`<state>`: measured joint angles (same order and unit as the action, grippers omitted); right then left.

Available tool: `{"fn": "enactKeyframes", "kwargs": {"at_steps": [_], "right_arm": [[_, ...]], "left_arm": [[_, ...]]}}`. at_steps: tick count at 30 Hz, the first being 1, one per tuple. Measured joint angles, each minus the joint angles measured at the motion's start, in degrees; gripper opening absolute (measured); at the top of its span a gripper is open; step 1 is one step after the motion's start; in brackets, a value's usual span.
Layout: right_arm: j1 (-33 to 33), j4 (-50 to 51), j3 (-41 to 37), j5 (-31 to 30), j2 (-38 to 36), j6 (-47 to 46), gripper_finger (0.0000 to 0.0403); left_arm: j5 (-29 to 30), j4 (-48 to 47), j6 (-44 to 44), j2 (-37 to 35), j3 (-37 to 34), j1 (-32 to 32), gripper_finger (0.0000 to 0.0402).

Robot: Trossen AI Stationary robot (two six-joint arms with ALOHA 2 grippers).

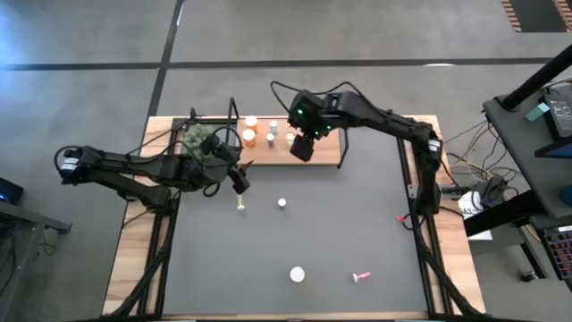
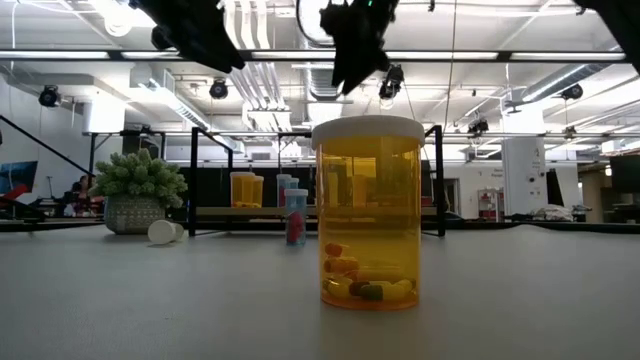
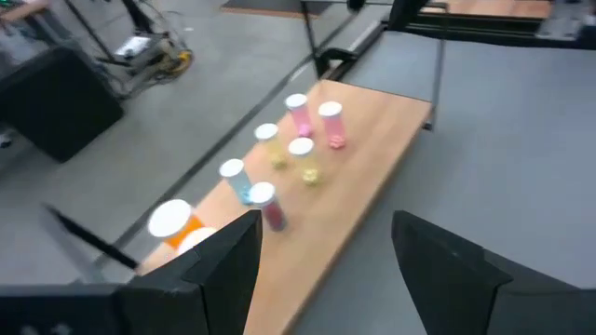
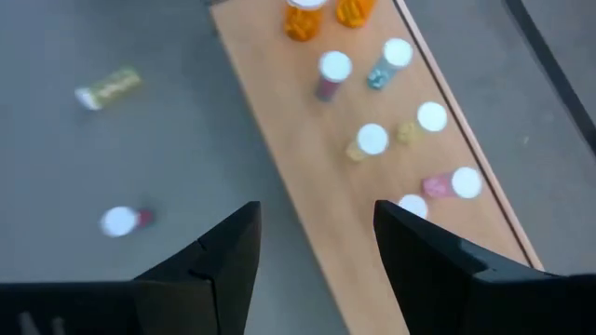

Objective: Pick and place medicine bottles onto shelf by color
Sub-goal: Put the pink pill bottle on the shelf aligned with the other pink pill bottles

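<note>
The wooden shelf (image 1: 326, 154) lies along the table's far side. Several small white-capped bottles (image 1: 271, 134) stand on it, orange ones (image 1: 249, 135) toward its left. My right gripper (image 1: 304, 148) hovers open above the shelf's middle, its fingers (image 4: 317, 209) empty. My left gripper (image 1: 239, 181) hangs open over the mat just in front of the shelf, also empty (image 3: 326, 223). On the mat a yellow bottle (image 1: 240, 205) lies on its side, a small bottle (image 1: 281, 203) stands, a wide orange bottle (image 2: 368, 210) stands near the front, and a pink bottle (image 1: 361, 276) lies.
A green spiky plant in a pot (image 1: 201, 139) stands at the shelf's left end, close to my left arm. Black wire frames (image 1: 234, 112) rise at the shelf's ends. A small red thing (image 1: 402, 217) lies at the mat's right edge. The mat's right half (image 1: 357, 215) holds the pink bottle.
</note>
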<state>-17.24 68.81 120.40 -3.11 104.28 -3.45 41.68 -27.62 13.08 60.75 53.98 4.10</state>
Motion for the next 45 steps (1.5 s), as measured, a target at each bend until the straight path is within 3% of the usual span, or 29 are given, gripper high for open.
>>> {"fn": "enactKeyframes", "kwargs": {"at_steps": [6,10,19,32,38,45], "right_arm": [[4.39,0.24,-4.12,-3.99,-5.18,-2.35,0.0201],[7.02,1.9,-8.31,-4.62,-8.56,-3.6,0.0201],[15.57,2.57,-24.88,-5.02,-20.11,-13.16,0.0201],[32.97,-11.28,-47.67,-8.05,-36.54,-29.16,0.0201],[38.45,-17.39,-53.65,-7.66,-37.56,-29.88,0.0201],[45.85,-18.72,-60.56,-7.33,-37.39,-31.72,0.0201]], "left_arm": [[-6.65,0.06,0.14,0.0,0.0,0.06,0.0224],[-14.49,-0.3,0.07,0.0,-0.02,0.09,0.0224],[-28.19,1.69,5.19,4.82,-0.42,1.85,0.0224],[-29.84,17.27,7.56,22.59,2.41,13.63,0.0224],[-29.81,23.87,10.71,28.18,4.97,17.48,0.0224],[-29.2,24.7,15.1,31.31,7.77,21.02,0.0224]]}}
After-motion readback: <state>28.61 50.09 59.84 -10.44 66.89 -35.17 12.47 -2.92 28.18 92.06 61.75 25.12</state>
